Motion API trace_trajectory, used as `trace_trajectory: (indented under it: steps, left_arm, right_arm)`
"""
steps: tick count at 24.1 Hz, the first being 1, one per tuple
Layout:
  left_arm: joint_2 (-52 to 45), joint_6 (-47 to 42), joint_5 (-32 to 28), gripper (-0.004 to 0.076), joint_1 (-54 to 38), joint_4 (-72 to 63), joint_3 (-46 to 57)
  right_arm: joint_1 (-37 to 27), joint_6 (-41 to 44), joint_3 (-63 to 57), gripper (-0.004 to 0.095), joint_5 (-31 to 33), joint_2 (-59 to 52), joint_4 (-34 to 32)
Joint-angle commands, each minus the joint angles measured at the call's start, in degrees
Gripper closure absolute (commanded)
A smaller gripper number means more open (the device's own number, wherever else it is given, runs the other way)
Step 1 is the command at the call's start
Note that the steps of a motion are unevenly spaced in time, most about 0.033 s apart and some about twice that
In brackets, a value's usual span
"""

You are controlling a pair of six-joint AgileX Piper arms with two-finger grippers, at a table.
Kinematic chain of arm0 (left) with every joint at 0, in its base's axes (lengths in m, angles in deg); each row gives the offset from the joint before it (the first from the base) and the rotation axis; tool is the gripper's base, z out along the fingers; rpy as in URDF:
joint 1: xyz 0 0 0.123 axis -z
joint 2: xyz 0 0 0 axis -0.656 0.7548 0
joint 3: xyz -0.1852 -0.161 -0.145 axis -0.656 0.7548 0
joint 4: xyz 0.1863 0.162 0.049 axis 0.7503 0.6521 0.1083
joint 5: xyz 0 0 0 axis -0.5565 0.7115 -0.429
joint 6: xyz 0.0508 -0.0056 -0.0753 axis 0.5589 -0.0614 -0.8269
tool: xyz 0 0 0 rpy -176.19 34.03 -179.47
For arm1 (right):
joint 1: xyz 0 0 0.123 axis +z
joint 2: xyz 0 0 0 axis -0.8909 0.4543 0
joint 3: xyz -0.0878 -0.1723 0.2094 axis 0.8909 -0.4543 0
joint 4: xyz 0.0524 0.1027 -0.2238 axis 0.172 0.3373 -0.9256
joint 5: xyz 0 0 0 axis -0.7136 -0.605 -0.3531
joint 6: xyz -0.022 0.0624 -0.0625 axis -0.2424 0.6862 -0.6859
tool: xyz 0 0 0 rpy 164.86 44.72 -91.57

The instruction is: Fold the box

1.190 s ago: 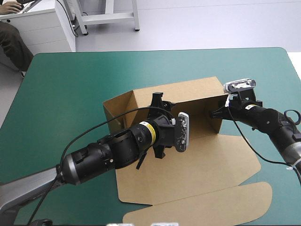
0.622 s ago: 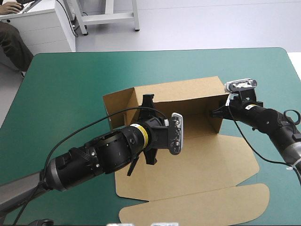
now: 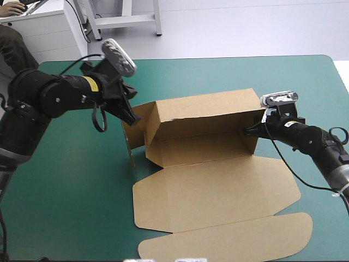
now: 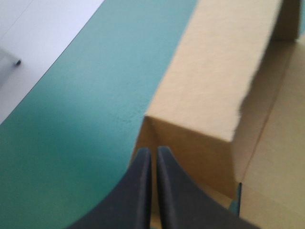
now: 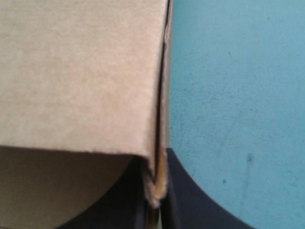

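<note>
Right tool (image 3: 246, 131) pinches the right end of the box (image 3: 218, 191) in the middle of the worktop (image 3: 71, 180), left tool (image 3: 130, 116) looks shut and empty above its left flap, which I think needs folding in next.

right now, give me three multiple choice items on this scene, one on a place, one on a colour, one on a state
1. Where does the right gripper grip the box?
A. its right end wall
B. the lid's front edge
C. its left end flap

2. What colour is the table cover?
A. grey
B. teal-green
C. red

3. How is the box's lid?
A. folded over the tray
B. standing upright
C. lying flat on the table

Answers:
1 A: in the right wrist view the end wall's edge sits between the black fingers.
2 B: teal-green shows all around the box.
3 C: the lid lies spread out in front of the raised walls.
</note>
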Motion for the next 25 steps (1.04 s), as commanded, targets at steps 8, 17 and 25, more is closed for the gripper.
trace_trajectory:
  steps: [8,17,25]
  left_arm:
    - [-3.7,-6.6,2.7,0.0731,-14.5,-1.4,-1.3]
    - [-19.7,-14.7,-6.1,0.0731,-15.2,5.3,18.0]
    - [-38.3,-23.4,-17.6,0.0731,-15.1,9.8,47.3]
  right_arm:
    - [-0.1,0.5,1.8,0.0918,-0.5,-1.8,0.7]
    - [-0.1,0.5,1.8,0.0919,0.5,-1.8,0.4]
    - [-0.1,0.5,1.9,0.0919,0.6,-1.8,-0.7]
